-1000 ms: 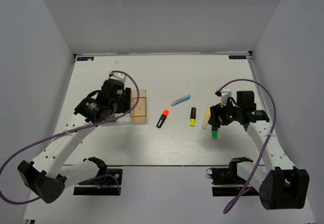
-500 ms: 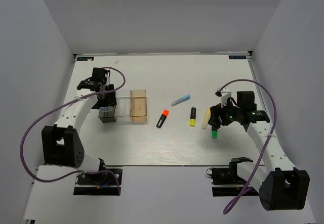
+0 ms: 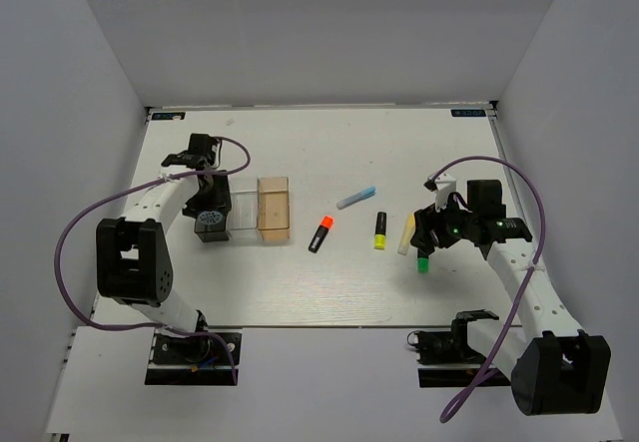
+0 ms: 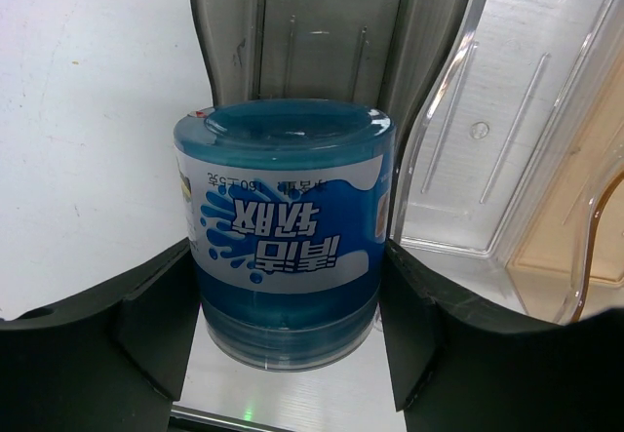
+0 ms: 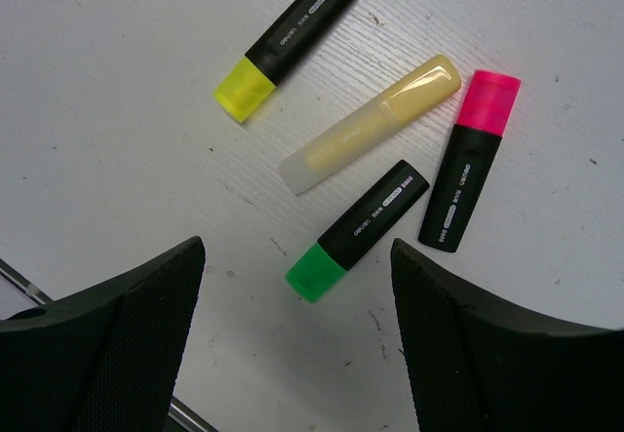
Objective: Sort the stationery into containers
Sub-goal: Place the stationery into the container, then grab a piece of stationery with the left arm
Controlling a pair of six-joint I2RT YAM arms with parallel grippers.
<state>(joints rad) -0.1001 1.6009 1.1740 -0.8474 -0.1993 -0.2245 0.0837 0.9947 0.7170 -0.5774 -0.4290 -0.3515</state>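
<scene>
Gripping the blue-white round tub (image 4: 283, 237) at the smoky grey bin's (image 4: 322, 32) end, left end effector (image 4: 288, 286) clamps tight; right end effector (image 5: 295, 247) spreads wide, green-capped marker (image 5: 361, 227) lying on the table below its fingers.

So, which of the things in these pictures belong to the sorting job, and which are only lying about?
Belong to the job:
round blue tub in the left pincer; grey bin, clear bin, amber bin; orange-capped marker, yellow-capped marker, green-capped marker, pink-capped marker; pale blue stick, cream stick.

Not part of it:
purple cables; corner labels on the table.
</scene>
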